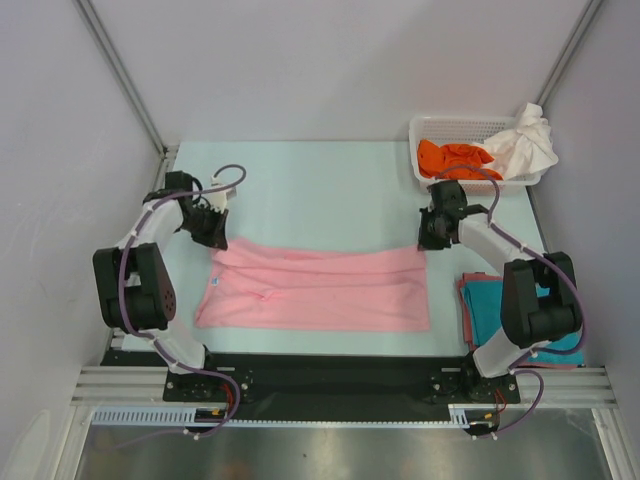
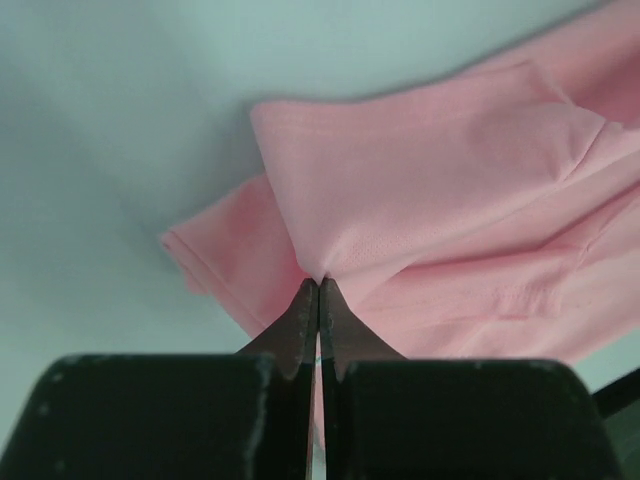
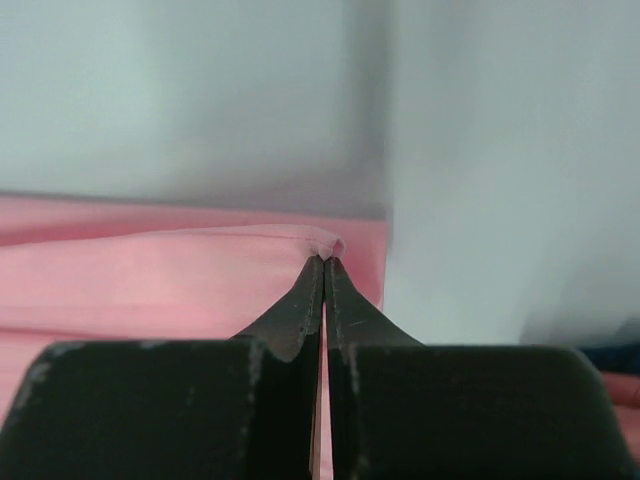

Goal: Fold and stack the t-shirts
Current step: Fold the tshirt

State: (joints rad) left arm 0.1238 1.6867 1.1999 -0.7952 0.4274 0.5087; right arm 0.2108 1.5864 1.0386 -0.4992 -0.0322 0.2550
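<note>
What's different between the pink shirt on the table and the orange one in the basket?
The pink t-shirt lies spread in a long flat band on the table; the orange t-shirt sits crumpled in the basket. The left gripper and right gripper pinch the pink t-shirt's far edge with shut jaws; no gripper holds the orange t-shirt. Both are plain, single-colour cloth.

Left pincer [image 1: 213, 232] and right pincer [image 1: 430, 238] both clamped tight, arms extended forward.
</note>
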